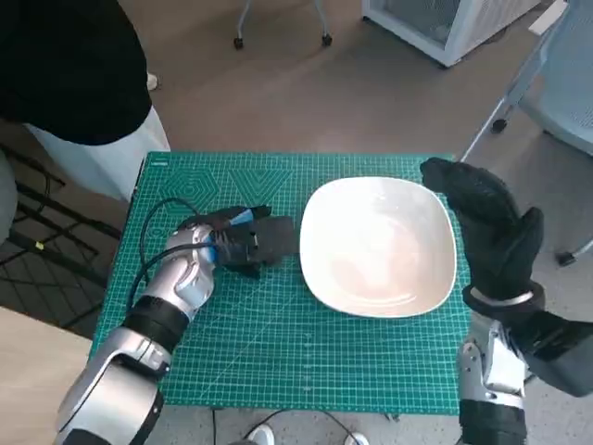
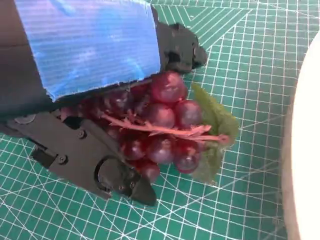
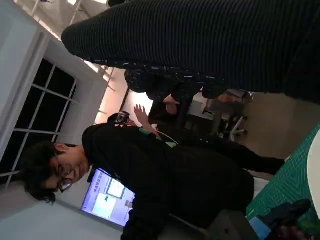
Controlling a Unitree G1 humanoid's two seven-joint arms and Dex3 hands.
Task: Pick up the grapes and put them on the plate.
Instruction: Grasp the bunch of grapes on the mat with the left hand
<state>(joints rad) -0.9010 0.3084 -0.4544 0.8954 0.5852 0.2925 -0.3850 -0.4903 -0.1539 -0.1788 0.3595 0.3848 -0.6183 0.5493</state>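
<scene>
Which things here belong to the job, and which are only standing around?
For the job:
- grapes, between the fingers of the left hand
- white plate, with nothing on it

Only around:
- green cutting mat
- right hand, raised beside the plate
- person
- chair legs

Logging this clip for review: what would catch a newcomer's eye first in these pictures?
The white plate, standing bare on the green cutting mat, draws the eye first. Just beside it, the left hand with its blue-taped back closes around a bunch of dark red grapes lying on the mat. The gloved right hand is raised at the plate's far right edge, holding nothing.
</scene>
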